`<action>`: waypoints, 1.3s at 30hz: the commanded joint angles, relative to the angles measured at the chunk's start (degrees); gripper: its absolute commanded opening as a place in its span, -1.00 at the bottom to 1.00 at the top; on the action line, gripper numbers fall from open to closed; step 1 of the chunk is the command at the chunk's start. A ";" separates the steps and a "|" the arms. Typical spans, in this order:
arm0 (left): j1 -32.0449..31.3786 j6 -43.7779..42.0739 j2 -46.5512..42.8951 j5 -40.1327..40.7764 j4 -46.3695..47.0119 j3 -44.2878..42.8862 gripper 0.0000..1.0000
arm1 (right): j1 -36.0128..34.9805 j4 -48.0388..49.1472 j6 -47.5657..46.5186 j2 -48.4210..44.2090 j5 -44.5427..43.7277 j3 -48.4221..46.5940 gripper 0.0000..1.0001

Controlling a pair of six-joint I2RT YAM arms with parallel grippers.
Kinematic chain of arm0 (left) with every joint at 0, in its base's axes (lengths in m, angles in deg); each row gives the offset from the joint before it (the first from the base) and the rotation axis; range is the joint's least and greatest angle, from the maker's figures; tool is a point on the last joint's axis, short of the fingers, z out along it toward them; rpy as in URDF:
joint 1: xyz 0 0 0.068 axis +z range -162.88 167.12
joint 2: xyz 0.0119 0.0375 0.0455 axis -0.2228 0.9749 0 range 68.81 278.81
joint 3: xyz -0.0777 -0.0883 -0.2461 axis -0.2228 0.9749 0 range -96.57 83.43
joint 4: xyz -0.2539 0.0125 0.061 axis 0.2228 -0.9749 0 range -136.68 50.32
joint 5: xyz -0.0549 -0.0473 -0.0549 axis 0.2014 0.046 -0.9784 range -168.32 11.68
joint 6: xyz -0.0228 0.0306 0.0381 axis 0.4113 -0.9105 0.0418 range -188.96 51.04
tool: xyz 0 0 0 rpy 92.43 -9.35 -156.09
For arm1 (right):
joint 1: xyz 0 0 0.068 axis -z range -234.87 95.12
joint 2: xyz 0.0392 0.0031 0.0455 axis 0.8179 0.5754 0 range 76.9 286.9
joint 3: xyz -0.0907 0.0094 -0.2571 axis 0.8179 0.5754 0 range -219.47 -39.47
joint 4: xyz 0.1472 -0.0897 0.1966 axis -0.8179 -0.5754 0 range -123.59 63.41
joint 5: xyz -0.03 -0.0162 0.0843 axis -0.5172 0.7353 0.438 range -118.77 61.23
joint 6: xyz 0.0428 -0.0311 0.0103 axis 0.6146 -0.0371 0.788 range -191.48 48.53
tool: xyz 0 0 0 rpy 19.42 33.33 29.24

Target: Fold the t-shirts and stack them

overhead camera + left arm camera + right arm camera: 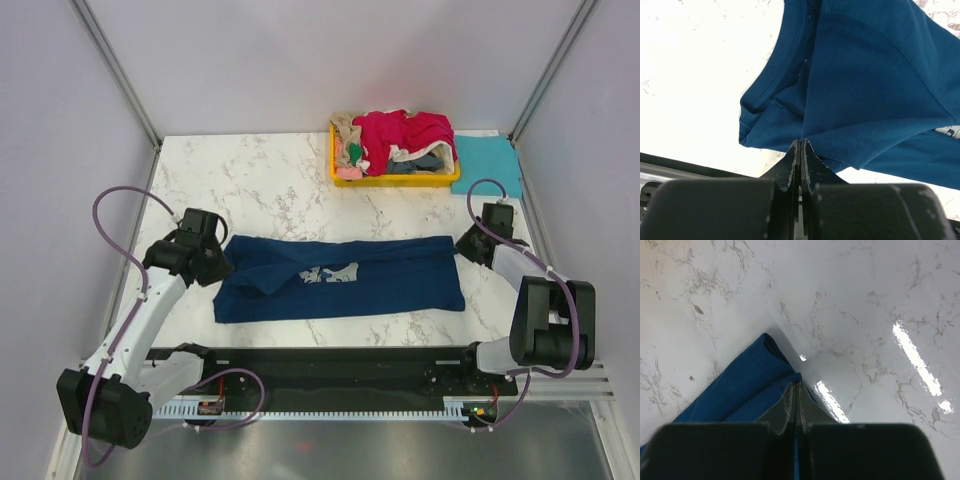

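Observation:
A navy t-shirt point(340, 277) with a pale print lies folded lengthwise across the middle of the marble table. My left gripper point(226, 262) is shut on its left end by the collar; the left wrist view shows the closed tips point(800, 142) pinching the navy cloth point(865, 90). My right gripper point(462, 243) is shut on the shirt's far right corner; the right wrist view shows the tips point(796, 385) closed on the navy cloth point(745, 390). A folded teal t-shirt point(487, 163) lies at the back right. Crimson-pink point(405, 133) and beige point(348, 130) tees lie heaped in the tray.
A shallow yellow tray point(400, 181) stands at the back centre-right, next to the teal shirt. Grey walls and metal posts close in the table on three sides. A black rail point(330, 360) runs along the near edge between the arm bases.

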 commanded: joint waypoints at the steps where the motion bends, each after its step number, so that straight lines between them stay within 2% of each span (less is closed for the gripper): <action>1: 0.32 2.26 -1.13 1.14 -1.64 -0.59 -0.96 | 0.21 1.77 0.56 -2.45 0.12 1.20 -1.00; 4: 0.32 2.35 -1.66 1.23 -1.82 -0.24 -0.96 | 0.38 1.24 0.91 -2.72 1.44 2.17 -0.92; 5: 0.32 2.27 -1.83 0.70 -2.16 -0.32 -0.82 | 0.73 1.24 1.44 -3.24 1.09 2.61 -0.80; 6: 0.32 2.18 -2.70 -0.35 -2.25 -0.59 -0.58 | 1.17 1.15 1.79 -4.20 0.91 3.40 -0.63; 7: 0.32 2.09 -3.15 -0.79 -2.26 -0.68 -0.31 | 1.70 1.24 1.97 -4.73 0.82 3.75 -0.35; 8: 0.32 2.00 -3.85 -1.14 -2.69 -0.76 0.14 | 2.66 1.15 2.23 -5.26 0.65 3.93 0.32; 9: 0.32 1.91 -4.46 -1.15 -2.70 -1.03 0.26 | 2.93 1.06 2.15 -5.70 0.99 3.67 0.55; 11: 0.32 1.21 -5.79 1.21 -2.78 -1.64 0.41 | 3.11 0.28 0.84 -5.53 1.78 1.49 0.77; 16: 0.32 0.60 -3.25 3.08 0.99 -2.61 0.44 | 1.44 0.01 0.83 -8.95 4.25 -1.34 0.82; 20: 0.23 1.03 6.04 0.18 7.75 -2.35 0.36 | -6.71 0.62 -0.14 -9.93 2.32 -4.15 0.79; 23: 0.23 2.17 11.25 -1.58 12.67 -2.61 0.33 | -10.68 1.59 -1.28 -5.98 4.93 -6.96 0.75; 27: 0.23 4.37 18.02 -3.87 18.21 -2.44 0.31 | -12.01 2.38 -2.69 2.35 6.80 -9.08 0.58; 34: 0.41 7.71 28.30 -4.05 25.69 -1.03 0.27 | -13.50 5.01 -1.81 4.84 7.42 -3.29 0.50; 39: 1.02 9.12 35.77 -2.56 29.64 -2.25 0.23 | -18.15 6.95 1.70 3.35 7.42 3.82 0.49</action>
